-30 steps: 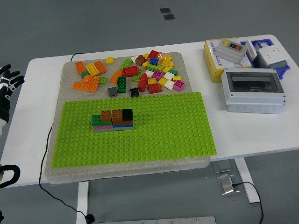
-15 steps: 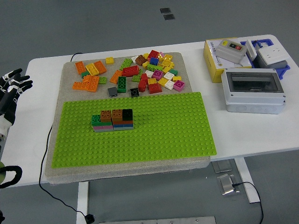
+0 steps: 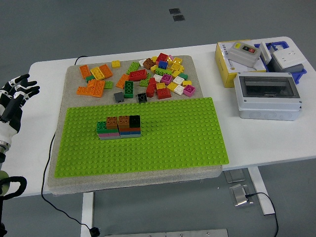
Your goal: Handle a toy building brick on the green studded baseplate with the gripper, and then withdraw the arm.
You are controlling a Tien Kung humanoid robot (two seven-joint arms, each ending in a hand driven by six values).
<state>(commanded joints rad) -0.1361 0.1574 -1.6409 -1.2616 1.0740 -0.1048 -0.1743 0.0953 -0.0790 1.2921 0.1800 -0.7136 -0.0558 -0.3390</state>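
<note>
A: Any writing you can read?

B: None. The yellow box (image 3: 228,69) has print on its side, too small to make out. The grey switch box (image 3: 244,53) on it shows two buttons, one green, one red.

A: Counts?

B: One baseplate (image 3: 163,136) on a beige mat (image 3: 69,89) on the bench (image 3: 44,74). One small block of stacked bricks (image 3: 119,127) stands on the baseplate's left half; four top colours show: green, two brown, black. Behind the baseplate lie two loose heaps: an orange heap (image 3: 94,81) at left and a mixed heap (image 3: 160,74) to its right, too jumbled to count. One grey enclosure (image 3: 268,95) with a dark lid sits right of the mat.

A: And the hand?

B: Only the left hand (image 3: 14,96) shows, at the left edge, fingers spread, holding nothing, well apart from the bricks.
</note>
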